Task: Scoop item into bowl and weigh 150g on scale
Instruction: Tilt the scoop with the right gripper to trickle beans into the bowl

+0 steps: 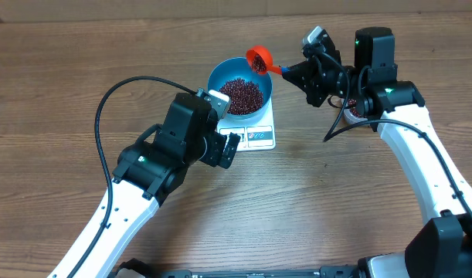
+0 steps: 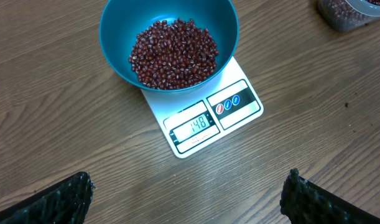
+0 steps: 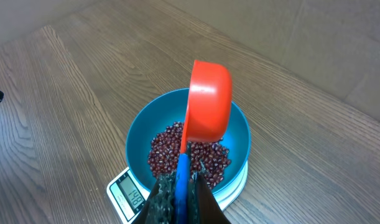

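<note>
A round blue bowl [image 1: 219, 76] sits on top of the small white scale [image 1: 260, 137], in the middle of the wooden desk [image 1: 66, 62]. The bowl covers most of the scale. Only the near edge of the scale sticks out, with its little grey screen and label. From the left wrist view, the screen reads 148.

Inside the bowl is a pile of small dark red beans [image 1: 242, 94]. They cover the bottom of the bowl, and the blue sides above them are bare.

The right gripper [image 1: 291, 72] is closed tight on the thin blue handle of a red scoop [image 1: 259, 58]. It holds the scoop up in the air over the far right edge of the bowl. The scoop is not flat. It is tipped, with the red cup higher than the handle in the right wrist view. Some beans are in the cup.

The left gripper [image 2: 188, 180] is wide open and holds nothing. It hangs above the desk, near the scale on the near left side, and its two dark fingers are well apart. It does not touch the scale or the bowl.

A clear plastic tub [image 2: 348, 12] with more red beans sits on the desk to the right of the bowl, partly hidden under the right arm.
</note>
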